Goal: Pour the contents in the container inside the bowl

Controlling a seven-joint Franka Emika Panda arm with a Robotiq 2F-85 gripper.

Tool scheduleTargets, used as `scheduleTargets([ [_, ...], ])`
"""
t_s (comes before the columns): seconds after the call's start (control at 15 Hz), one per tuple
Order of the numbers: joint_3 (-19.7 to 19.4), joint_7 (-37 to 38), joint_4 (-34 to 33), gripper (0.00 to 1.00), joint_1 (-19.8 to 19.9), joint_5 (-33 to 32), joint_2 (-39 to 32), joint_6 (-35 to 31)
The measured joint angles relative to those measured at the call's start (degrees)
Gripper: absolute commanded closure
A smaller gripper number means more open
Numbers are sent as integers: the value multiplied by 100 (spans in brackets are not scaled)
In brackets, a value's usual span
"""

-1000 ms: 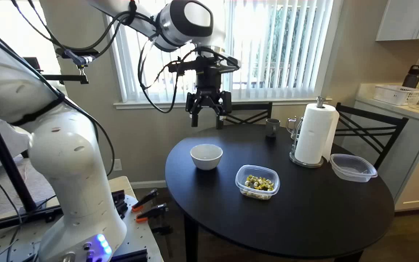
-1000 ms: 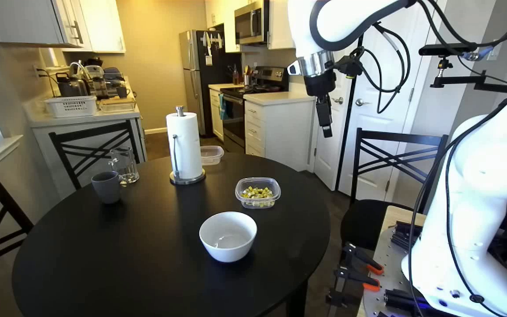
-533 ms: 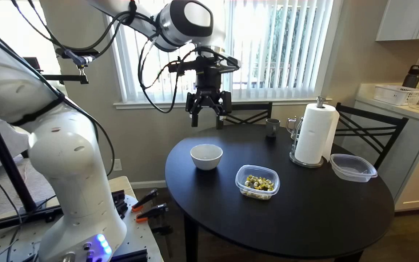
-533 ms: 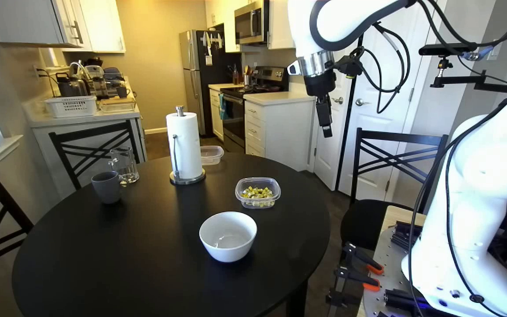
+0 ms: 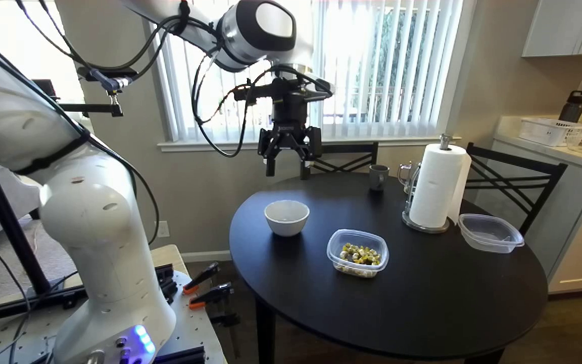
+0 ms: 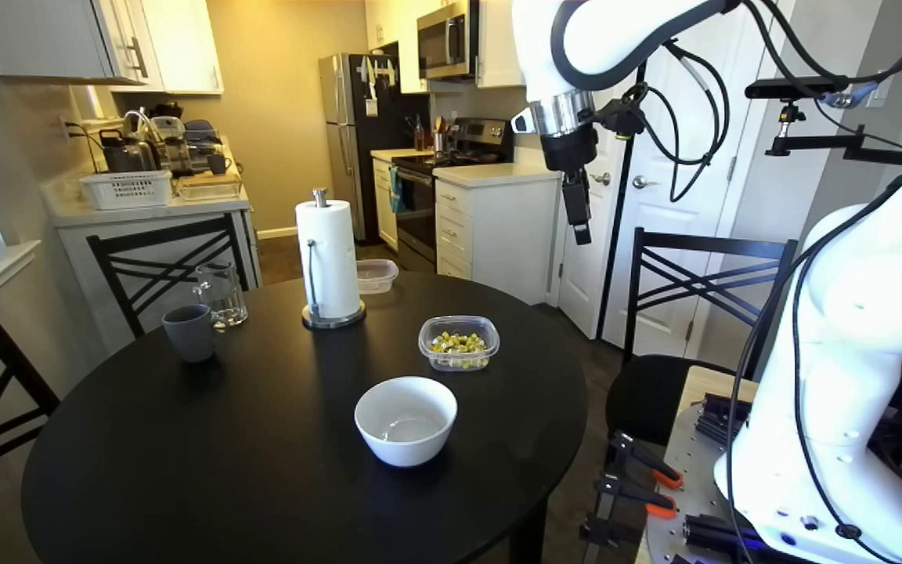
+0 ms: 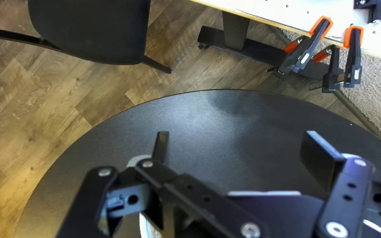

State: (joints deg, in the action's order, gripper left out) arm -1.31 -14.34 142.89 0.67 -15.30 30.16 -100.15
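Observation:
The container (image 5: 354, 237), a clear tub, stands upright on the dark round table in both exterior views (image 6: 459, 363). The contents (image 5: 359, 254), yellow-green and brownish bits, lie inside it (image 6: 457, 343). The white bowl (image 5: 287, 226) stands upright near the container, apart from it (image 6: 405, 452); no bits show in it. My gripper (image 5: 288, 172) hangs above table height, apart from both, fingers wide apart and empty. It is seen side-on in an exterior view (image 6: 581, 232). In the wrist view its open fingers (image 7: 236, 145) frame bare table; pale rim pieces below are mostly hidden by the gripper.
A paper towel roll (image 5: 435, 187) on a stand, another clear tub (image 5: 490, 237), a grey mug (image 6: 189, 335) and a glass mug (image 6: 221, 294) stand on the table (image 6: 224, 454). Chairs (image 6: 701, 313) surround it. Clamps (image 5: 212, 296) stick out from the robot's bench.

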Motion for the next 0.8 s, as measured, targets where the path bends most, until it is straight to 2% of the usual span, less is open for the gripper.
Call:
scheduleTargets([
  [0.27, 66, -41, -3, 0, -162, -260, -40, -49],
  [0.47, 104, -289, 81, 0, -395, -536, -355, -347],
  [0.8, 79, -832, 238, 0, -500, -865, -1487, -1738],
])
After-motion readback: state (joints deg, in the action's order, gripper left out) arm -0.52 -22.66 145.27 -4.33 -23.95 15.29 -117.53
